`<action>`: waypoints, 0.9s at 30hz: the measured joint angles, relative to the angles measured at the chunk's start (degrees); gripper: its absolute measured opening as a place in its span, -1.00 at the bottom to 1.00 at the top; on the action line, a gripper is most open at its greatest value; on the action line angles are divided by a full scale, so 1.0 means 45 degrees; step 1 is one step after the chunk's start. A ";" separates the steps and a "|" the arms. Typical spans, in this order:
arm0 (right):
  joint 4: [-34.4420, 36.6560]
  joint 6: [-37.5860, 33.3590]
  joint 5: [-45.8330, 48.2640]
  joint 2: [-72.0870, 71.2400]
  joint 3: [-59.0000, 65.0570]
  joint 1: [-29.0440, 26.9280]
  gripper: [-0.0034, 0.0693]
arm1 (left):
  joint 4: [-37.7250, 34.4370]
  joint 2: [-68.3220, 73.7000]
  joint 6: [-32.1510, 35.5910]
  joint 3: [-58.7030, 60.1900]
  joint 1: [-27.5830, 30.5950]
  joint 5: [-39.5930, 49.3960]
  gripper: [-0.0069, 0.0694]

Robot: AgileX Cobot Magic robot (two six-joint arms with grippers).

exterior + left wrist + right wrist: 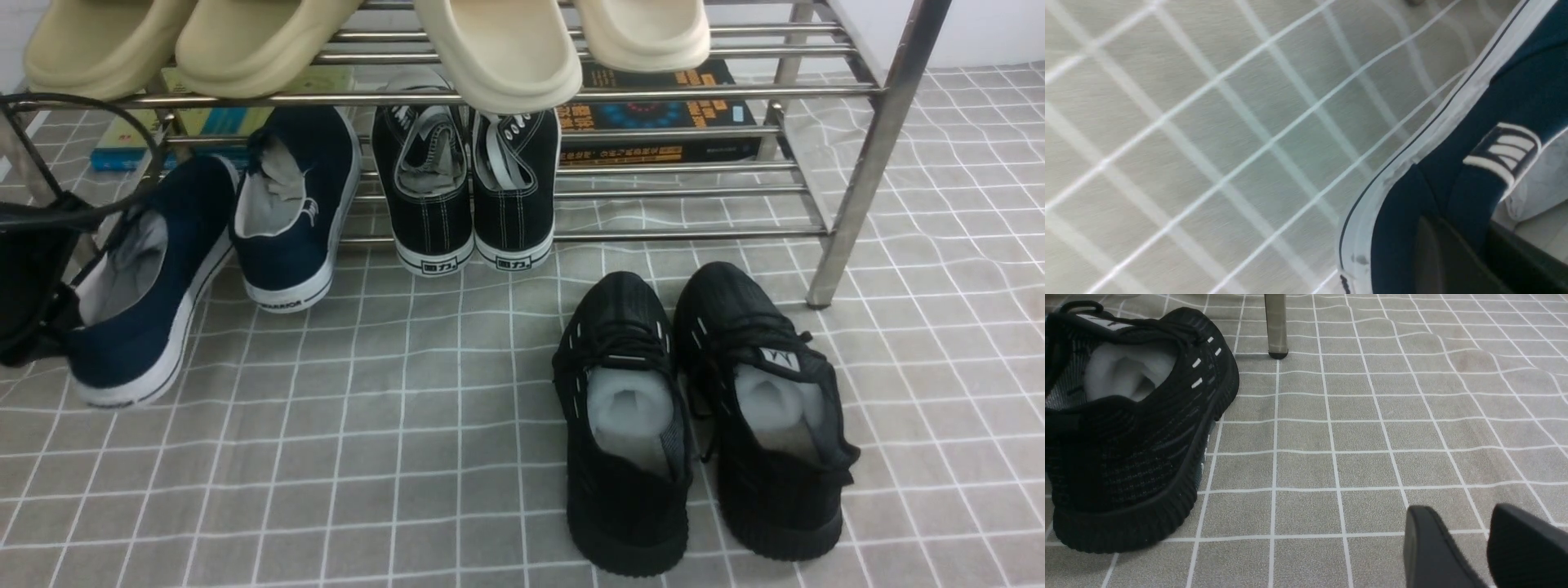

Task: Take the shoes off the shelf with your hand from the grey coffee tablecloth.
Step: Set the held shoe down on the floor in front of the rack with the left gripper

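shoes (282,245) of the navy slip-on pair are split up. the inner shoe (294,188) sits on the lower tier of the shelf (873,163), toe tucked in under the beige slides (498,57), lettered heel hanging past the front rod. its long axis runs front to back across the rods, heel toward the robot. the outer shoe (139,302) is mostly out in front of the shelf, over the grey coffee tablecloth (408,408). its toe points at the rack and its heel is angled out to the robot's left, so its length lies on a slant. i can't tell whether the toe rests on a rod or the sole touches the cloth.

the left hand (1474,253) is pinching that outer shoe by the side wall near the heel, one finger (1433,257) outside on the navy canvas, the other down by the pale lining. it looks a sensible hold to me: the collar is the one thin edge the fingers can straddle, and with the heels facing out it's the part nearest the arm.

the right hand (1461,516) hangs low over the cloth, fingers spread with nothing between them, beside the black knit trainers (702,408), likely parked clear of the work. the black lace-ups (465,188) sit on the shelf just beside the inner shoe.
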 joint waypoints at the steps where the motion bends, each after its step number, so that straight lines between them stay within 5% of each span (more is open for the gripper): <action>1: 0.0000 0.0000 0.0000 0.0000 0.0000 0.0000 -0.25 | 0.0249 -0.0225 -0.0001 0.0067 0.0000 0.0435 -0.68; 18: 0.0000 0.0000 0.0000 0.0000 0.0000 -0.0006 -0.25 | 0.1611 -0.0951 -0.1076 0.3895 0.0000 -0.0440 -0.68; 27: -0.0013 0.0000 0.0000 0.0000 0.0000 0.0000 -0.25 | 0.2109 -0.1019 -0.0493 0.4343 0.0000 -0.0407 -0.68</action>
